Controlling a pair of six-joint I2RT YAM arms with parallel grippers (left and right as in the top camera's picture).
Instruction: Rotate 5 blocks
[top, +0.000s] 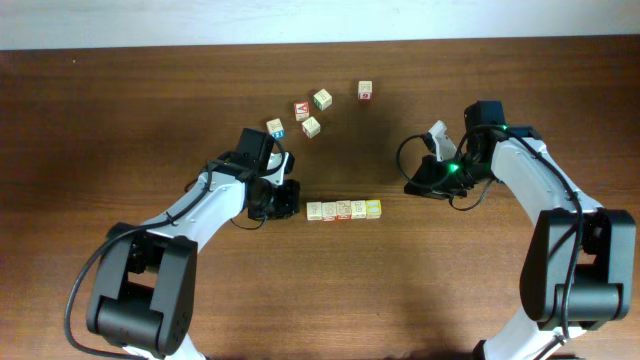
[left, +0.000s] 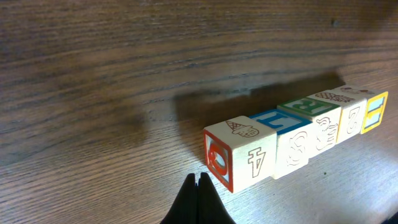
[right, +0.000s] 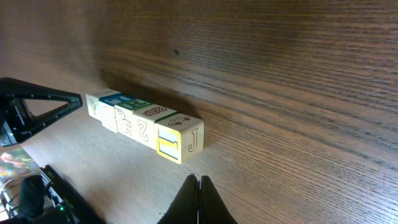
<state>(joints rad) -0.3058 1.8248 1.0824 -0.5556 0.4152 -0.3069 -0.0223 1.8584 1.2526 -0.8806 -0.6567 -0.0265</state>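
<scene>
- So, starting at the left hand (left: 199, 186): its fingers are pinched fully together with nothing between them, and the tip sits low over the counter (left: 93, 93).
- Right off that tip is the end block (left: 239, 152), the one with the red-framed face and a "4" on its side. It's really close, but I can't tell if they're actually touching.
- From there the row of blocks (top: 344, 209) runs straight away from the left hand. It's five in a line, sides pressed together, with the long axis going left to right across the counter, from one hand toward the other.
- The far end is the yellow-green block (right: 177, 142), which faces the right hand (right: 199, 190). That hand is also pinched shut and empty, with a stretch of bare wood between it and the row, so the left hand is clearly nearer.
- My guess is the left hand has to open before it can turn anything. The blocks are packed tight, so twisting the end one could drag its neighbour.
- The loose blocks (top: 311, 126) sit further back, well apart from the row.
- Nothing here works as a container; everything's just on the wood.
</scene>
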